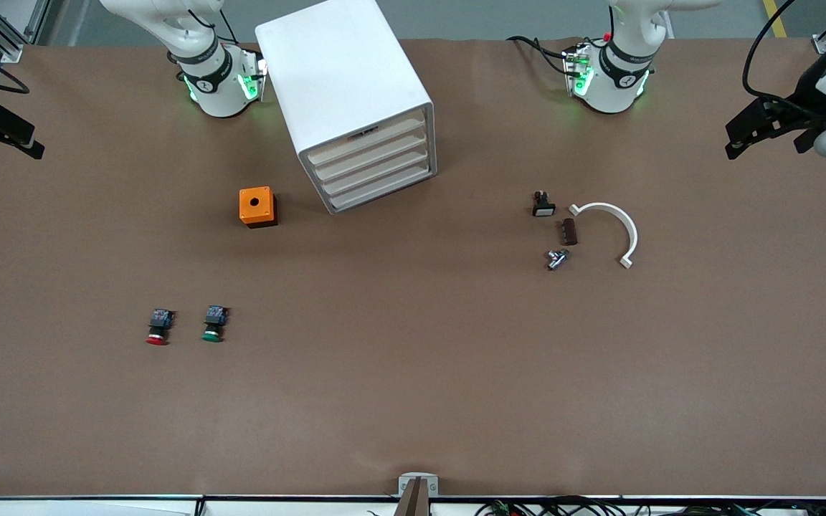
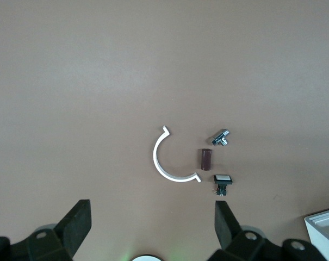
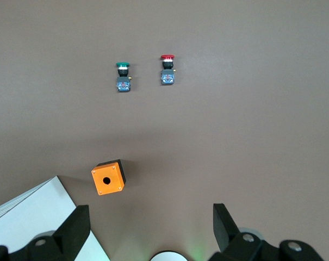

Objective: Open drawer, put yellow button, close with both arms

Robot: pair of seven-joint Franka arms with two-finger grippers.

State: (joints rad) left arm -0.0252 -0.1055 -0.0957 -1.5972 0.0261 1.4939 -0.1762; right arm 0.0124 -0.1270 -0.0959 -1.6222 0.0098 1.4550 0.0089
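Brown paper covers your desk (image 1: pixel 413 401) from end to end. Both arms wait, the left arm (image 1: pixel 624 64) and the right arm (image 1: pixel 209 72) bent out to the sides. The left gripper (image 1: pixel 736 140) hangs over the left arm's end of the desk with its jaws wide apart. The right gripper (image 1: pixel 29 145) hangs over the right arm's end, its jaws apart as well.

Between the two bases you have the white cabinet (image 1: pixel 341 79), set at an angle. Its top drawer (image 1: pixel 366 145) sits flush with the three below it. You cannot see the yellow button in any view.

Beside the cabinet, toward the right arm's end, stands an orange box (image 1: pixel 255 205). Toward the left arm's end lies a white curved clip (image 1: pixel 621 222), with a white-capped switch (image 1: pixel 543 205), a brown block (image 1: pixel 569 231) and a metal fitting (image 1: pixel 556 259) just beside it.

Nearer to the front camera than the box, the red button (image 1: pixel 158 327) and green button (image 1: pixel 213 323) lie side by side.
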